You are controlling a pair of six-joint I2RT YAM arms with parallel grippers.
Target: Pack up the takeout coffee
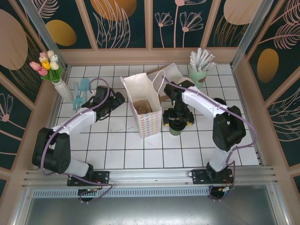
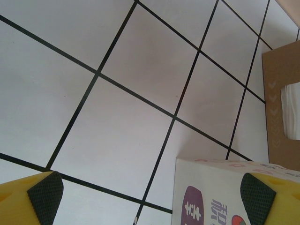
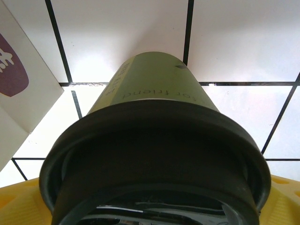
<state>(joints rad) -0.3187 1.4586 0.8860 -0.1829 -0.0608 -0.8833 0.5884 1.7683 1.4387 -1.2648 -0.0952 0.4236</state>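
Right wrist: takeout coffee (image 3: pixel 154 93) lid-up, axis vertical — right tool (image 1: pixel 178 123) spread around it; left tool (image 2: pixel 150 197) released.

Bag (image 1: pixel 147 124) mid-table, coffee cup (image 1: pixel 176 129) just R, front tiles (image 1: pixel 140 157) free, vase (image 1: pixel 63 90) far L

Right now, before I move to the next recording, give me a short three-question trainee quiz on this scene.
1. True or false: the takeout coffee is already inside the white paper bag.
2. Is the left gripper open or shut?
3. Which gripper straddles the coffee's black lid? A) left gripper B) right gripper C) neither

Key:
1. False. The cup stands on the tiled table, right of the bag.
2. Open, just left of the bag.
3. B.
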